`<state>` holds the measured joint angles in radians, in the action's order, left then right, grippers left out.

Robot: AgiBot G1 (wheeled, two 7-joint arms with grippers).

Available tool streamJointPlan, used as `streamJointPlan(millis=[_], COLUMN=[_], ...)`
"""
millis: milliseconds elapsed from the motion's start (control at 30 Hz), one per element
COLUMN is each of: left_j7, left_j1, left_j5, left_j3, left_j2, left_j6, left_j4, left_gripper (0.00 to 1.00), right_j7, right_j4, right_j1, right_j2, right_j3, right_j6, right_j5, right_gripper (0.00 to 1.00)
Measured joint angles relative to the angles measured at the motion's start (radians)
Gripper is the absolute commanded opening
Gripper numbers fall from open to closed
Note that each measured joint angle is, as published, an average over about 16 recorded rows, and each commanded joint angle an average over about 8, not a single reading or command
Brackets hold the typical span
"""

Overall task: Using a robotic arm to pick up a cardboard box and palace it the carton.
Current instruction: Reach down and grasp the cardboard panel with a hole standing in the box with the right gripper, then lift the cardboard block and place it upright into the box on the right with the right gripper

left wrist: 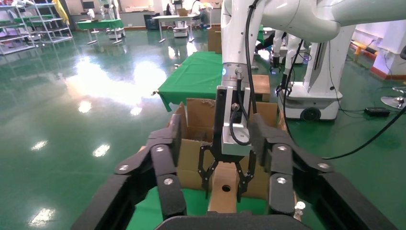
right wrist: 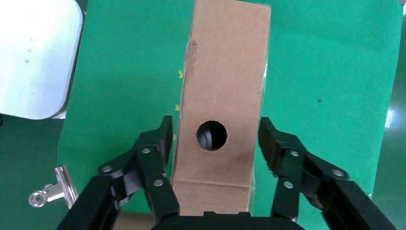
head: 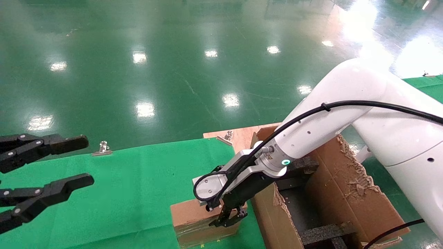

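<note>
The small brown cardboard box [head: 190, 216] lies on the green cloth beside the carton; its round hole shows in the right wrist view [right wrist: 225, 72]. My right robotic arm [head: 328, 117] reaches down over it. The right gripper [head: 228, 219] is open, its fingers [right wrist: 155, 158] straddling the box's end with a small gap on one side. The left wrist view shows the same straddle around the box [left wrist: 220, 201]. The large carton [head: 346, 186] with torn flaps and black foam inserts [head: 322, 233] stands right of the box. My left gripper [head: 86, 160] hovers open and empty at the far left.
The green cloth [head: 138, 193] covers the table; its far edge carries a metal clip [head: 102, 148]. Another clip [head: 228, 135] sits on the bare wooden board [head: 242, 136] behind the carton. A glossy green floor lies beyond.
</note>
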<state>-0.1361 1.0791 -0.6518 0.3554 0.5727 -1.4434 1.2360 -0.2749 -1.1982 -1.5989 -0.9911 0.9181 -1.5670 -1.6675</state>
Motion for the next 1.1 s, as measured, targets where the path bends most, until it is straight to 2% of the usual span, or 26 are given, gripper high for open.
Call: streamJointPlan(millis=[433,633,833,1100], left_j7=[0.000,0.000,0.000,0.000], left_j1=[0.000,0.000,0.000,0.000], left_j5=[0.000,0.000,0.000,0.000], left_j3=[0.000,0.000,0.000,0.000], left_j2=[0.000,0.000,0.000,0.000], left_j6=[0.000,0.000,0.000,0.000], left_j4=[0.000,0.000,0.000,0.000], left_gripper=[1.00,1.00,1.00,1.00], right_j7=[0.000,0.014,0.056,0.150], right_j4=[0.002,0.024,0.081,0.192], right_j1=[-0.002,-0.037,-0.131,-0.333], right_j2=[0.001,0.003,0.006,0.017], right_j3=[-0.002,-0.002,0.012,0.086], right_j6=[0.001,-0.004,-0.014,-0.028], right_j5=[0.004,0.029,0.089,0.215], right_gripper=[0.00,0.00,0.00,0.00])
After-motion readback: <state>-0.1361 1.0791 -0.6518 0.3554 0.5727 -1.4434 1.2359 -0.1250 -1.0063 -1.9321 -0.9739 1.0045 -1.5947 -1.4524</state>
